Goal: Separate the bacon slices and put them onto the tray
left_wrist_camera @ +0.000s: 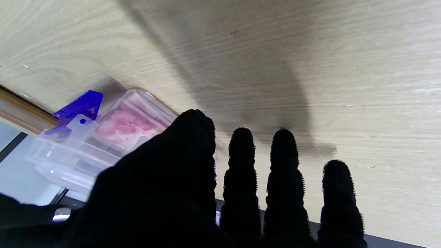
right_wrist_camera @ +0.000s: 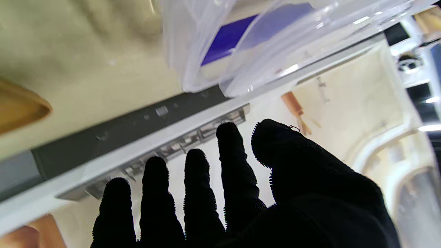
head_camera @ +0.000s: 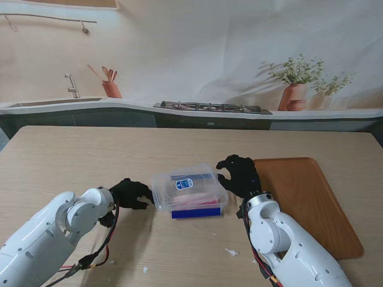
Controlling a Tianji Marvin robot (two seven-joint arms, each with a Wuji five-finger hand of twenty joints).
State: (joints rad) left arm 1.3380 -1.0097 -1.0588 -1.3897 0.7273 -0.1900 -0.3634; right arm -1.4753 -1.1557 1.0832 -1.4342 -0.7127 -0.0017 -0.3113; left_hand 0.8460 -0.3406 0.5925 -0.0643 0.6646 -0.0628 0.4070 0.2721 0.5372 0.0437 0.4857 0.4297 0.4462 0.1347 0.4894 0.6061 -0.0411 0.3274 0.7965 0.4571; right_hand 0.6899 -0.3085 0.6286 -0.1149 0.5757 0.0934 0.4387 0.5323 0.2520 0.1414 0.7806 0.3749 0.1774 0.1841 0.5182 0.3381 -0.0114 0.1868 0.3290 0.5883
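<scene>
1. The wooden counter (head_camera: 78,155) is being seen from the stand view, spreading across the whole scene, with a few small white specks (head_camera: 231,252) lying on it nearer to me.

2. The brown wooden tray (head_camera: 305,197) is being shown flat on the counter at the right; its surface is bare.

3. The clear plastic box (head_camera: 189,190) is sitting near the middle of the counter, just left of the tray and apart from it. Its lid is closed and carries a blue-and-white label (head_camera: 185,183), and a blue clip (left_wrist_camera: 80,106) is being seen at one side in the left wrist view.

4. The bacon slices (left_wrist_camera: 128,124) are being kept inside the box — pink and white layers are being seen through the clear wall.

5. The right robot hand (head_camera: 239,174) is being held at the box's right edge, between box and tray, with its gloved fingers (right_wrist_camera: 193,182) spread and nothing gripped. In the stand view its fingertips are being shown at the lid's rim, though contact cannot be told.

6. The left robot hand (head_camera: 133,193) is being held at the box's left side — fingers (left_wrist_camera: 284,168) extended and apart, empty. Whether the thumb is touching the box wall cannot be told.
</scene>
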